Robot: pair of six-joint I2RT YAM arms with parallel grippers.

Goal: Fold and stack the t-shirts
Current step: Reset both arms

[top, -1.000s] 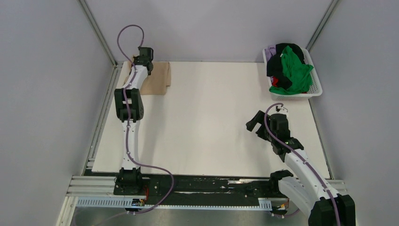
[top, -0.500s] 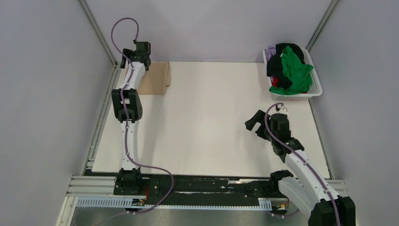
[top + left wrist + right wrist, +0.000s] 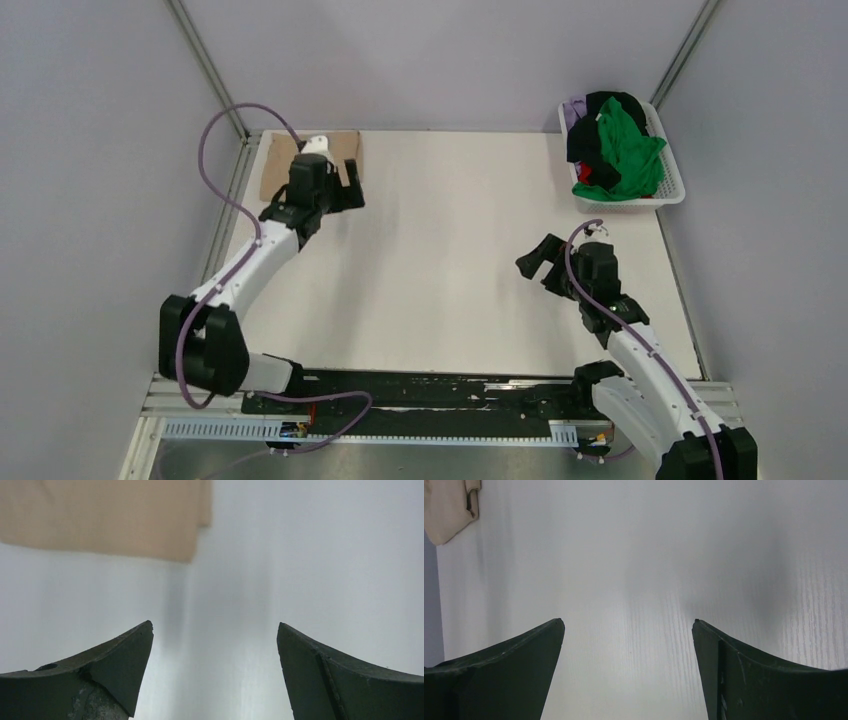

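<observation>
Folded tan t-shirt (image 3: 273, 178) sits at the 11 o'clock corner of the surface (image 3: 450, 250). The left claw (image 3: 350, 188) hangs by the shirt's 4 o'clock corner, fingers spread wide, and its arm blocks part of the cloth from above. The right claw (image 3: 535, 262) is spread too, around 4 o'clock. The green shirt (image 3: 625, 145), black shirt (image 3: 590, 135), red shirt (image 3: 585, 176) and purple shirt (image 3: 573, 107) are heaped in the white basket (image 3: 672, 190) at 1 o'clock.

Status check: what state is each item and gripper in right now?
basket: upright, heaped with unfolded shirts.
tan t-shirt: folded, lying flat, far left.
green t-shirt: crumpled, atop the basket heap.
black t-shirt: bunched in the basket.
left gripper: open, empty.
right gripper: open, empty.
</observation>
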